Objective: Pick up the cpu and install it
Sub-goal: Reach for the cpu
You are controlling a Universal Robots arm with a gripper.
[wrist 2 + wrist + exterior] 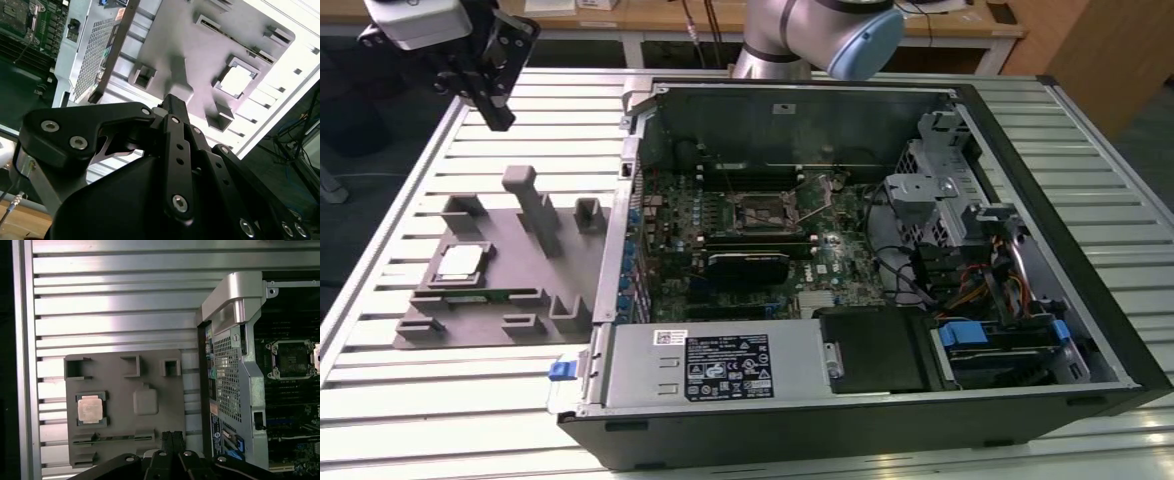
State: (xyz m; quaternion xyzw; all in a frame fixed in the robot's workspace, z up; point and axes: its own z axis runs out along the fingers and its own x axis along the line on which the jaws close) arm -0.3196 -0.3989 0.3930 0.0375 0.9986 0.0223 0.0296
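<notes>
The cpu (460, 263) is a small square chip with a silvery top, lying in a recess of the gray holder plate (500, 300) on the slatted table, at the exterior view's left. My gripper (498, 120) hangs high above the table, over the holder plate, shut with nothing between its fingers. In the first wrist view the cpu (90, 408) lies flat in the plate (150, 370) and the gripper (172, 435) shows as two fingers pressed together. The second wrist view shows the gripper (175, 98) over the plate (190, 45), with the cpu (236, 81) glaring bright. The motherboard socket (765, 210) (290, 359) stands open inside the case.
An open computer case (1014, 130) lies on its side at the exterior view's right, with a power supply (707, 365) along its near edge and cables and drive bays (974, 280) at its right. Upright posts (523, 195) rise from the holder plate. The arm's base (787, 40) stands behind the case.
</notes>
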